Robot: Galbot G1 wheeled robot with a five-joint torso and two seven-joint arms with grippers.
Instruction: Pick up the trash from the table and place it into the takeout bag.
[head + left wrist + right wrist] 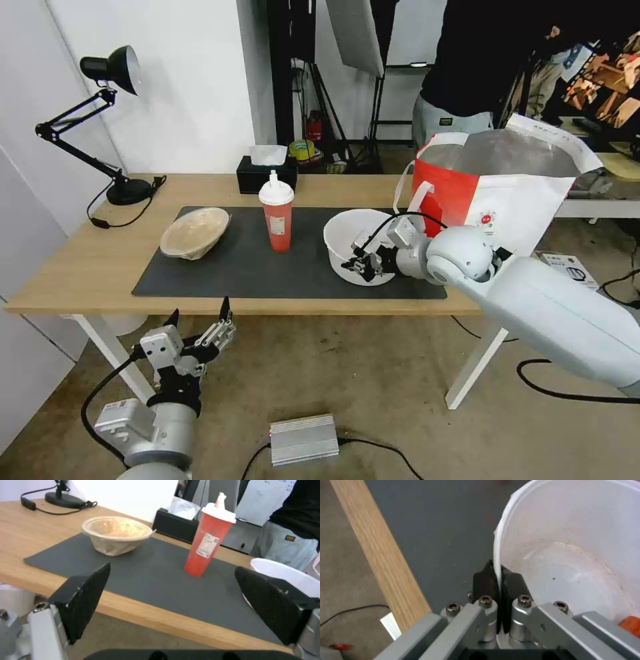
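Observation:
My right gripper point(357, 265) point(496, 573) is shut on the near rim of the large white bowl point(357, 240) point(573, 555), one finger inside and one outside; red scraps lie in its bottom. The bowl sits on the dark mat point(253, 267) of the table point(87, 267). The red cup with a white domed lid point(277, 213) point(206, 537) stands upright mid-mat. A shallow beige bowl point(195, 231) point(116, 533) rests at the mat's left end. The takeout bag point(507, 193) stands open at the table's right end, behind my right arm. My left gripper point(200, 320) point(173, 605) is held open in front of the table's front edge, above the height of its top.
A black desk lamp point(100, 127) stands at the back left corner with its cord on the wood. A black tissue box point(267, 173) sits at the back edge behind the cup. A silver power unit point(303, 439) lies on the floor. A person stands behind the bag.

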